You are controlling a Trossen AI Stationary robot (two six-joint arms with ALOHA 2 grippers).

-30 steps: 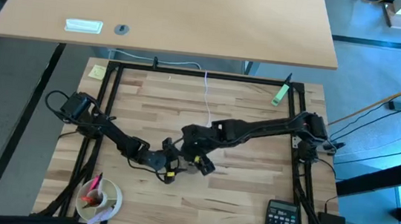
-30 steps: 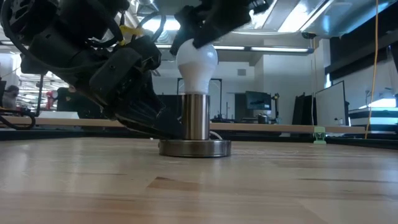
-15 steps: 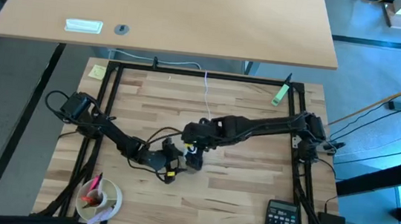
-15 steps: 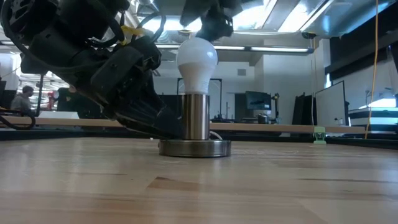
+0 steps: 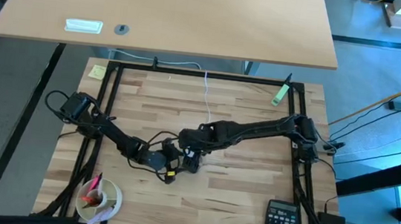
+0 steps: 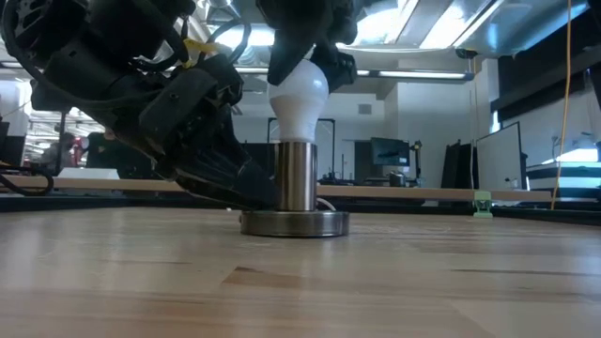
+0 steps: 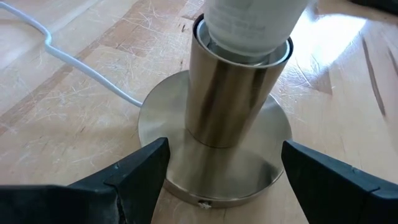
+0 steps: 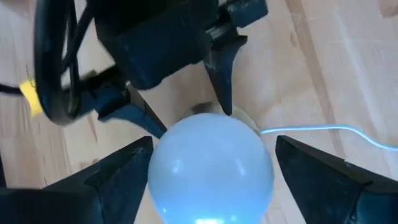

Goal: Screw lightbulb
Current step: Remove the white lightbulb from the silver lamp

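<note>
The white lightbulb (image 6: 298, 99) stands upright with its base inside the silvery socket tube (image 6: 298, 174). The tube rises from a round metal disc (image 6: 294, 223) that lies flat on the wooden table. My right gripper (image 8: 214, 140) comes down from above and is open around the bulb's dome (image 8: 211, 168). My left gripper (image 7: 221, 155) lies low on the table on the left of the socket, one finger on each side of the disc (image 7: 163, 118). In the high view both grippers meet at the table's middle (image 5: 190, 158), and they hide the bulb there. My left gripper has the socket disc's rim (image 7: 149, 134) between its two fingers, one on each side. The fingers come in slanting down, low over the table, from its left. The disc lies flat on the table. My right gripper has the bulb's round dome (image 8: 163, 163) between its two fingers (image 8: 124, 168), one on each side. The fingers point down from above. The bulb stands upright in the socket tube.
A white cord (image 5: 208, 98) runs from the socket toward the table's far edge. A calculator (image 5: 281, 220) lies at the near right and a white bowl (image 5: 100, 197) at the near left. A green marker (image 5: 282, 91) and a yellow note (image 5: 97, 71) lie at the far edge.
My right gripper held the bulb's dome, let go and rose clear above it. It has now come down again, with its open fingers around the dome. The bulb, the socket and my left gripper have stayed where they were.
</note>
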